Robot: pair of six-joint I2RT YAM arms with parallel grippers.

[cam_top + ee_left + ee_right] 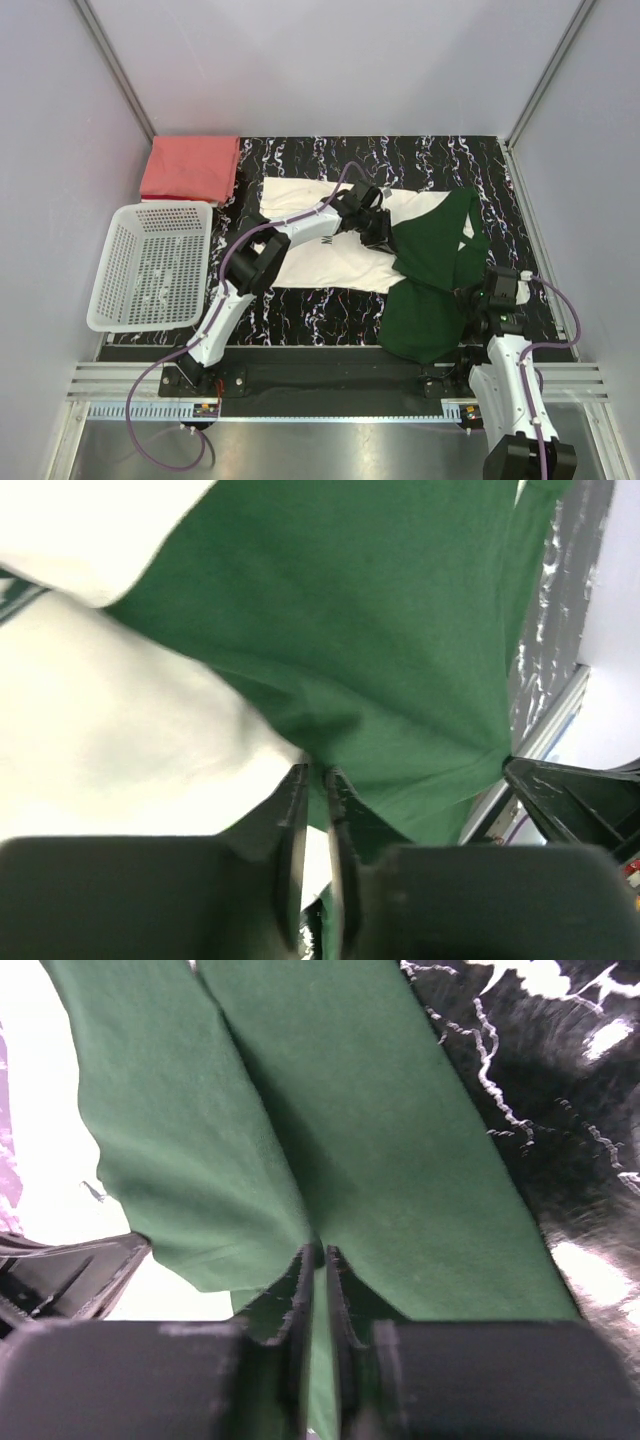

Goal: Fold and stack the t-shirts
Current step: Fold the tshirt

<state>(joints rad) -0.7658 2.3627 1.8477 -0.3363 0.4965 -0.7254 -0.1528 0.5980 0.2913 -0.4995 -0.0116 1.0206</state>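
Mid-fold on the cream-white and green t-shirt (330, 265), spread over the middle of the black marbled worktop (300, 315). Pinching it at two spots: with the left jaws, pressed together on a thin bit of cloth at the cream-green border, and with the right jaws, pressed together on a ridge of the green part (430, 300) near the worktop's right front. Lying folded at the far left corner, just beyond the white mesh basket (150, 262): the salmon-red t-shirt (190, 168).

Likely to slip from the left jaws first, given so little fabric between them; then a crooked, half-dropped fold. Could drag the whole cream body across the worktop rather than turn only the green part, with no weight or hold on the rest. Risks twisting or bunching the slack green heap between the two grips under uneven pulls. May also trap extra layers in the right jaws and carry them along; cannot tell the layer count from the wrist views. Worth pulling slowly, level and in step.
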